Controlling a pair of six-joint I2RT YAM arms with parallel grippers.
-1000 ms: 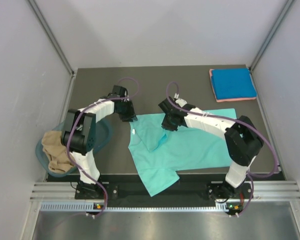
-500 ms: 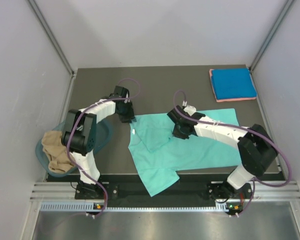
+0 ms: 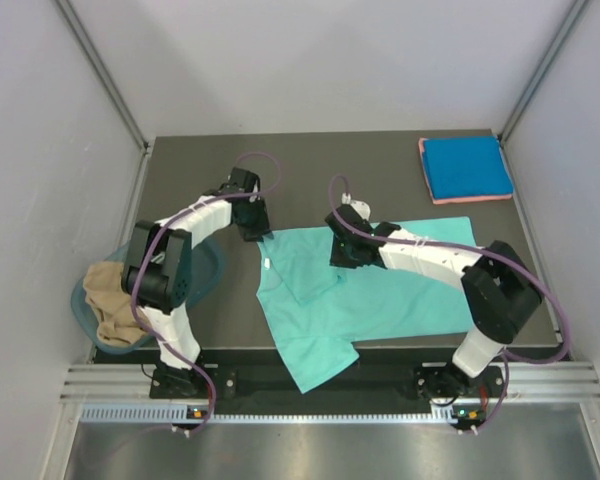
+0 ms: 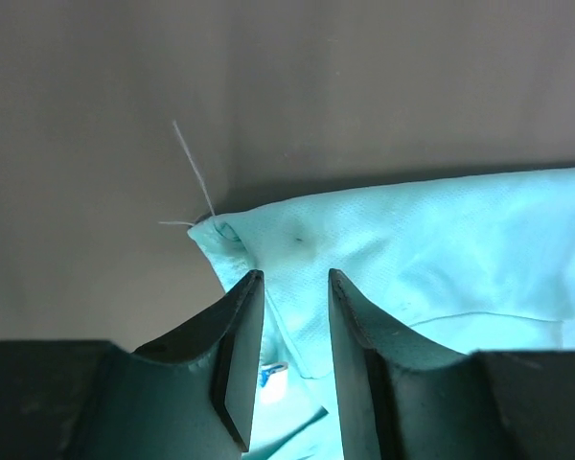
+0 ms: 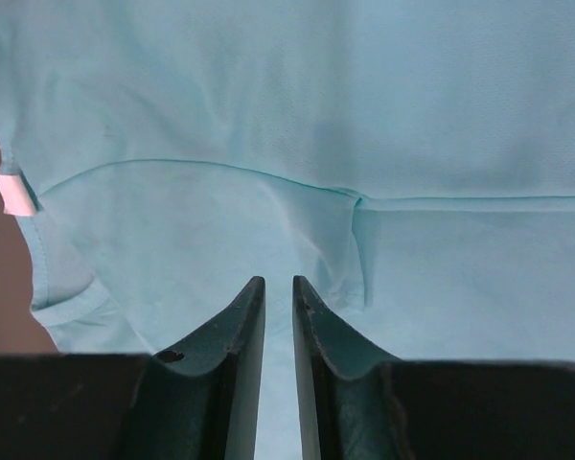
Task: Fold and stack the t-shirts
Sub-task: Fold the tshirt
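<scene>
— What does the overhead view show?
— The teal t-shirt (image 3: 380, 290) lies spread on the desk (image 3: 310, 170), with one sleeve over the near edge. The left pincer (image 3: 254, 228) is at its far left corner, and the right pincer (image 3: 342, 250) is just above the cloth near the folded-in sleeve. A folded blue t-shirt (image 3: 467, 167) lies on a pink t-shirt (image 3: 450, 201) at the far right. A tan t-shirt (image 3: 110, 300) sits in the tub (image 3: 208, 265).
— And the left wrist?
— The left pincer (image 4: 293, 278) has its fingers a modest gap apart over the shirt's corner, where a loose thread (image 4: 194, 168) sticks out.
— The right wrist?
— The right pincer (image 5: 278, 280) is narrowed to a slit over teal cloth, with the white label (image 5: 14, 195) at the left. I cannot tell whether it nips a fold.
</scene>
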